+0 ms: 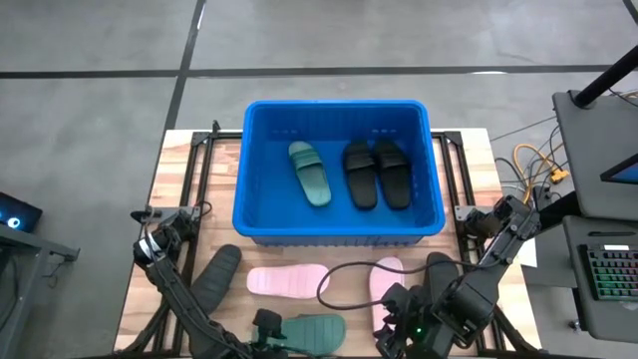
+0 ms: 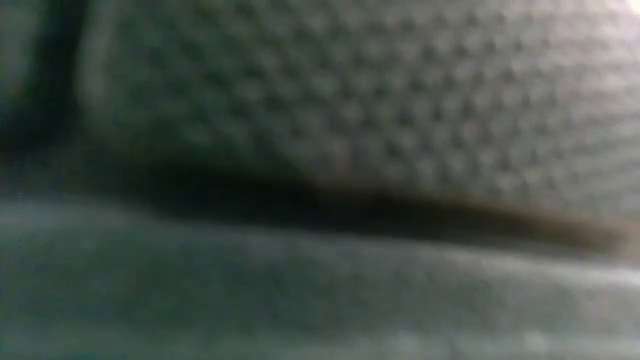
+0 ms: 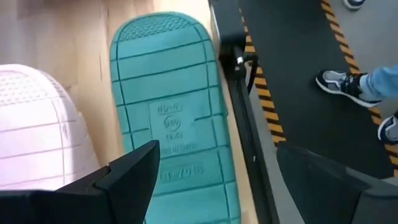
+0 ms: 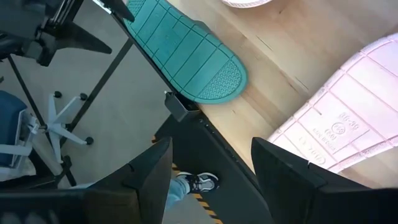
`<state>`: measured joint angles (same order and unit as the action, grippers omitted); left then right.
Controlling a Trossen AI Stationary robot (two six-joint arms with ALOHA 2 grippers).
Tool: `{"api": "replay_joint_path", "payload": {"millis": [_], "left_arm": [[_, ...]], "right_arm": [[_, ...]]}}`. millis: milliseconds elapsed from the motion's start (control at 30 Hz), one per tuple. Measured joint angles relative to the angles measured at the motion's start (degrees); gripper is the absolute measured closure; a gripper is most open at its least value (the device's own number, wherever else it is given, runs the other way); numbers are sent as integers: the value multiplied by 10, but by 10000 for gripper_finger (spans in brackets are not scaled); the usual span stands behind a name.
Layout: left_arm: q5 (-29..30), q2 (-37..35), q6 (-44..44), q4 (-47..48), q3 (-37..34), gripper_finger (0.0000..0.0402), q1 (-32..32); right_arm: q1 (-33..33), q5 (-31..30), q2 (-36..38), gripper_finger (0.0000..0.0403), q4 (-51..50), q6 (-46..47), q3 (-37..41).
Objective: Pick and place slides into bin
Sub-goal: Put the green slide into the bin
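Left gripper (image 3: pixel 205 180) open, empty, poised over the green slide (image 3: pixel 174 112), which lies sole-up at the table's near edge beside a pink slide (image 3: pixel 37 130). Right gripper (image 4: pixel 208 174) parted, holding nothing, above the other pink slide (image 4: pixel 348 124). Three slides already lie in the bin (image 1: pixel 261 214). Judgement: rubber, light, flexible, grippy; pinch across a side edge or under the strap.
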<state>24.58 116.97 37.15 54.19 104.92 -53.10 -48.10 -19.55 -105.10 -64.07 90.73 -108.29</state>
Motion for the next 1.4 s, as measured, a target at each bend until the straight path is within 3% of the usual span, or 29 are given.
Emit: {"api": "replay_joint_path", "payload": {"millis": [533, 667, 1400], "left_arm": [[27, 0, -19, -49, -10, 96, -3], [21, 1, -31, -110, -32, 96, -3], [65, 1, -46, -137, -90, 96, -6]], "right_arm": [[0, -10, 0, 193, 1, 4, 0], [0, -15, 0, 193, 2, 8, 0], [1, -16, 0, 193, 2, 23, 0]]}}
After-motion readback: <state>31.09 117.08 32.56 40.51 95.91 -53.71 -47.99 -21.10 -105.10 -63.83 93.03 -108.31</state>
